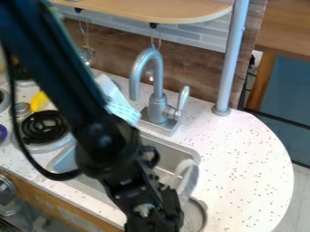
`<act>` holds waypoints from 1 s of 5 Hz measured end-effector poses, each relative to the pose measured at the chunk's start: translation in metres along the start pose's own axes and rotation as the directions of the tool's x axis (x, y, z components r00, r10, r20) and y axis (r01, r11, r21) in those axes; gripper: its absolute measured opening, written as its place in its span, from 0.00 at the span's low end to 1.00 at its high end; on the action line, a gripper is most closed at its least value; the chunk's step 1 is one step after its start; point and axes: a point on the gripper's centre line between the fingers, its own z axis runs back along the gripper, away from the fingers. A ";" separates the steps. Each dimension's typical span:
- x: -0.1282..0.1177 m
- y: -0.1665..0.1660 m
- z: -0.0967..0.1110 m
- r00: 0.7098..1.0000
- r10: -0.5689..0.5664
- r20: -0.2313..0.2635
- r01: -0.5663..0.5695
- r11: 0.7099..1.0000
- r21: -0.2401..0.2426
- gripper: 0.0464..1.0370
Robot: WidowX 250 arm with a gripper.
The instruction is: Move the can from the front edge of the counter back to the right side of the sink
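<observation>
Your hand [158,222] is hanging low over the sink's [176,153] near side.
You are seeing a pale curved item [189,180] just beside the hand, at the sink's right end, and a round metal item [195,216] lying just below it; you cannot tell whether the hand is open, closed or gripping either. Behind the sink, 1 gray faucet [158,106] is standing on the speckled white bench [251,156], with a blue-and-white cloth [121,108] lying to its left. Farther left, 1 black coil burner [43,127] is sitting near a yellow item [39,100].
</observation>
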 end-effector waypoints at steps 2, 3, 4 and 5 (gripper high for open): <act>0.024 -0.003 -0.015 1.000 -0.004 0.017 0.004 1.000 0.029 0.96; 0.038 -0.002 -0.011 1.000 -0.002 0.024 0.001 1.000 0.029 0.96; 0.051 -0.002 -0.015 1.000 -0.006 0.019 0.006 1.000 0.030 0.96; 0.063 -0.001 -0.021 1.000 0.002 0.003 -0.002 0.999 0.036 0.96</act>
